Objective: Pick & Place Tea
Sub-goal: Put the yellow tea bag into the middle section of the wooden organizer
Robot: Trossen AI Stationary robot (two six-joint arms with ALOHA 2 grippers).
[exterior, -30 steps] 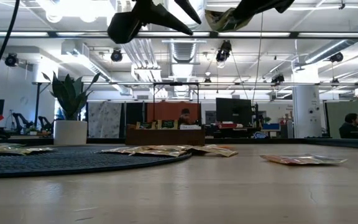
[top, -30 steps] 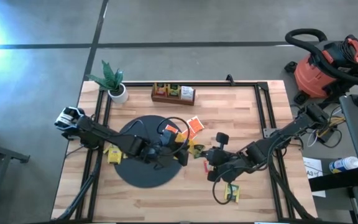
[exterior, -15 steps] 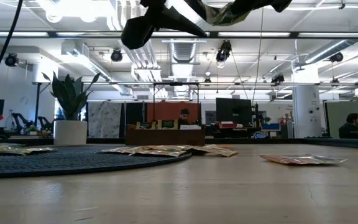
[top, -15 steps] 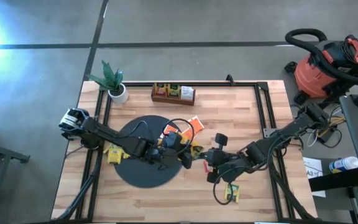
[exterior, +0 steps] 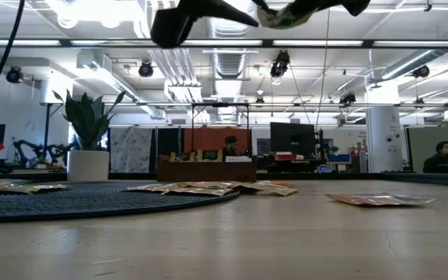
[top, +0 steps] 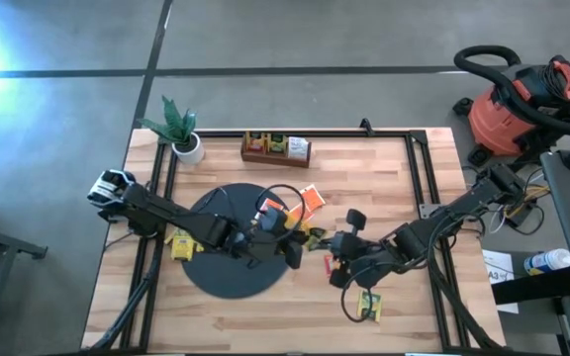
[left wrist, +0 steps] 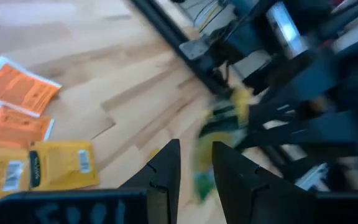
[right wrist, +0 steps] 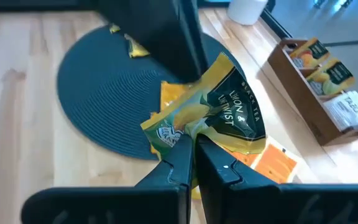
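My right gripper (right wrist: pixel 194 146) is shut on a yellow-and-green tea packet (right wrist: pixel 229 109), high above the table between the black round mat (top: pixel 236 252) and the table's middle. From the left, my left gripper (left wrist: pixel 196 171) comes up to the same packet (left wrist: pixel 225 115), fingers open a little, the packet's blurred edge in or just beyond their gap. In the low view the packet (exterior: pixel 286 12) hangs at the top edge, with my left gripper (exterior: pixel 243 9) at its left side. More tea packets lie flat on the mat and the wood: orange ones (top: pixel 310 201), a yellow one (top: pixel 179 245). My right gripper pinches the packet's crumpled corner (right wrist: pixel 180 132) between its two fingers. It comes from the table's right side, slanting down. The packet sticks out beyond the fingertips toward my left gripper, lifted clear of the table. My left gripper: I cannot tell whether its fingers (left wrist: pixel 166 165) touch the packet.
A brown wooden compartment tray (top: pixel 275 148) with packets in it stands at the far edge, beside a potted plant (top: pixel 181 133) at the far left corner. One yellow-green packet (top: pixel 369 307) lies near the front edge. A red shop vacuum (top: pixel 522 99) stands off the table.
My left gripper has tipped its fingers upward and come closer to the held packet. My right gripper has rolled a little with the packet, which now shows slightly higher in the low view. Neither gripper has opened or shut.
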